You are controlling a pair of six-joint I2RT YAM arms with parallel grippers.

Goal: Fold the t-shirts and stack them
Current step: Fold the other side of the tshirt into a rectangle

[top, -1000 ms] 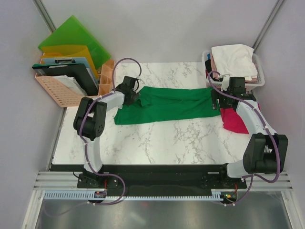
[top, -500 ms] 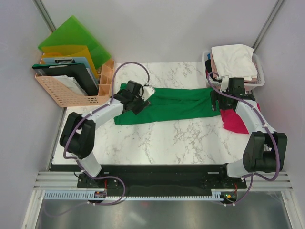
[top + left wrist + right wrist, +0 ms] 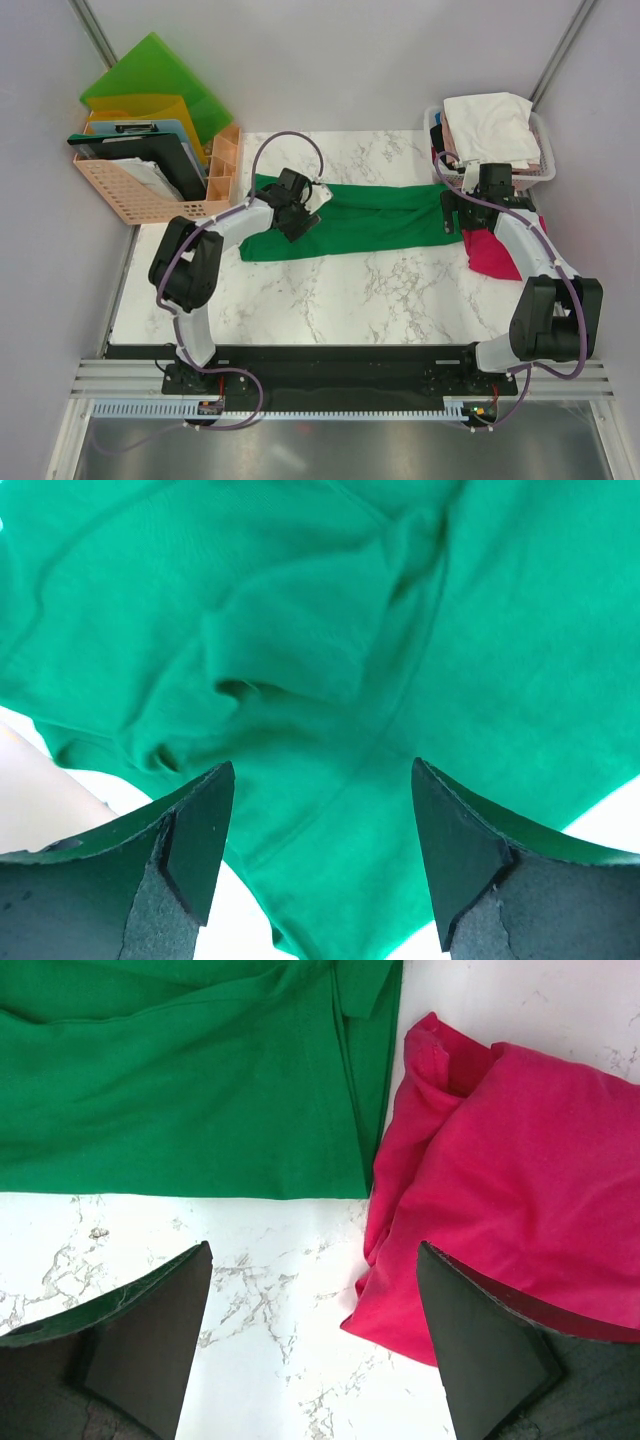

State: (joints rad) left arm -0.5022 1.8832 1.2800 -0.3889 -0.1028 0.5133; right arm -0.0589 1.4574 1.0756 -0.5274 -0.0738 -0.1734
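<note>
A deep green t-shirt (image 3: pixel 370 220) lies spread across the back of the marble table. It fills the left wrist view (image 3: pixel 300 630), with a rumpled fold near its middle. My left gripper (image 3: pixel 300 215) hovers over the shirt's left part, open and empty (image 3: pixel 320 850). A magenta-red t-shirt (image 3: pixel 492 252) lies crumpled at the green shirt's right end. My right gripper (image 3: pixel 462 218) is open and empty (image 3: pixel 315 1345) above bare marble, between the green shirt's hem (image 3: pixel 180 1090) and the magenta-red shirt (image 3: pixel 500 1160). White and pale pink shirts (image 3: pixel 490 125) are piled in a basket.
A white laundry basket (image 3: pixel 546 160) stands at the back right corner. An orange rack (image 3: pixel 110 190) with green, yellow and blue folders and a clipboard stands at the back left. Grey walls enclose the table (image 3: pixel 330 300) on three sides.
My left gripper has moved right from the green shirt's left edge onto the shirt. A bit of green cloth now lies left of it. The right arm has not moved.
</note>
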